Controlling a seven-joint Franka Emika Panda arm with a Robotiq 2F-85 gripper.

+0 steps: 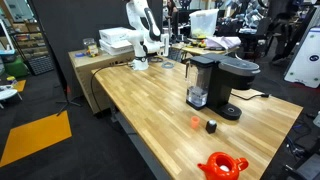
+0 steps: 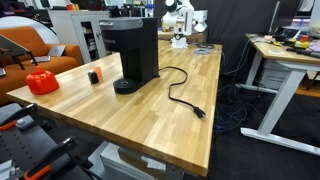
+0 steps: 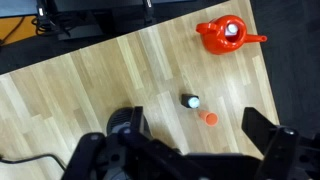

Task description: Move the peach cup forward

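bg | wood table (image 1: 150, 95); dark floor (image 1: 50, 95); orange mat (image 1: 35, 135); cluttered lab

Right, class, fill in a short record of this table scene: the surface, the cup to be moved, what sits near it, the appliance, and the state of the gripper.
surface: wooden table
target: peach cup, standing free on the table, not held
nearest neighbour: black cylinder, beside the cup, not touching it
other item: red item, near the table edge
appliance: coffee maker, its cord trailing over the table with the plug lying loose
gripper: open, empty, high above the cup and cylinder
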